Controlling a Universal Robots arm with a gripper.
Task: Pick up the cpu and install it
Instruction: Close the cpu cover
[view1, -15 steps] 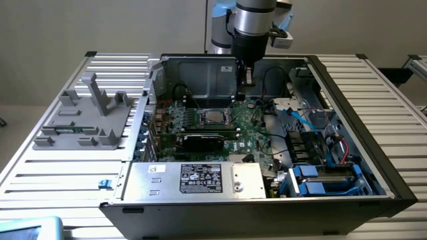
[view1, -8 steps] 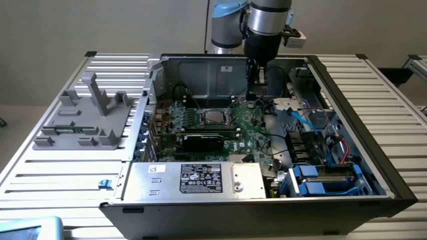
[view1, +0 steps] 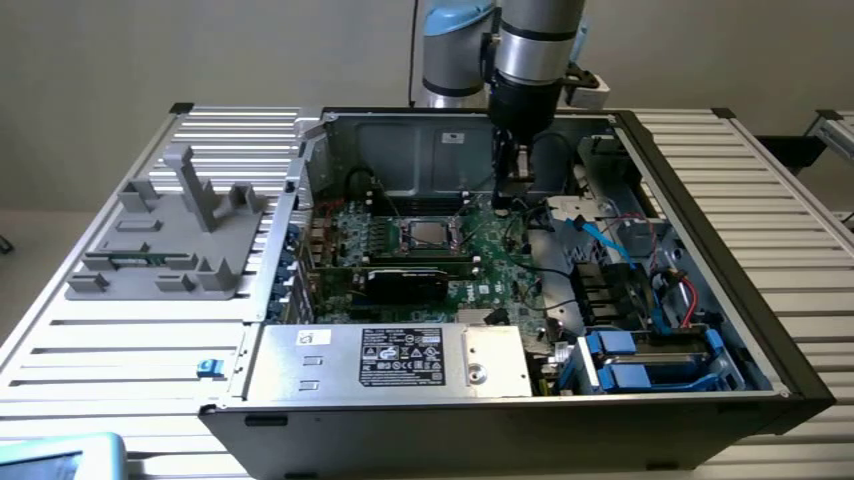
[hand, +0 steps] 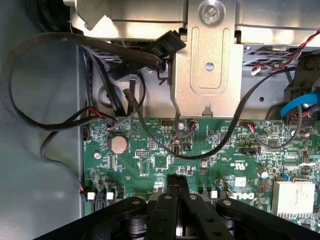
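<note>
The exterior view takes in the whole open computer case (view1: 667, 190) lying on a slatted metal worktop (view1: 761, 220), with the robot arm (view1: 534, 60) reaching down into its far end. In that view the cpu (view1: 427, 233) lies flat within the square socket frame near the middle of the green motherboard (view1: 501, 255), its dull metal top facing up. The arm's lower end stands apart from it, toward the exterior view's right and the back wall of the case. Nearer the camera sit a black card (view1: 407, 283) and a large silver box with a black label (view1: 387, 355), and a grey plastic fixture (view1: 174, 235) rests on the worktop at the exterior view's left. The wrist view gives what that view cannot settle: the jaws are closed, their black fingers (hand: 171, 187) pressed together with nothing between them, hanging over a corner of the board. It also shows a round coin battery (hand: 118, 144), looping black cables (hand: 60, 42), a folded metal bracket (hand: 210, 65), a finned heat sink (hand: 294, 197) and a blue cable (hand: 300, 104) at the edge.
</note>
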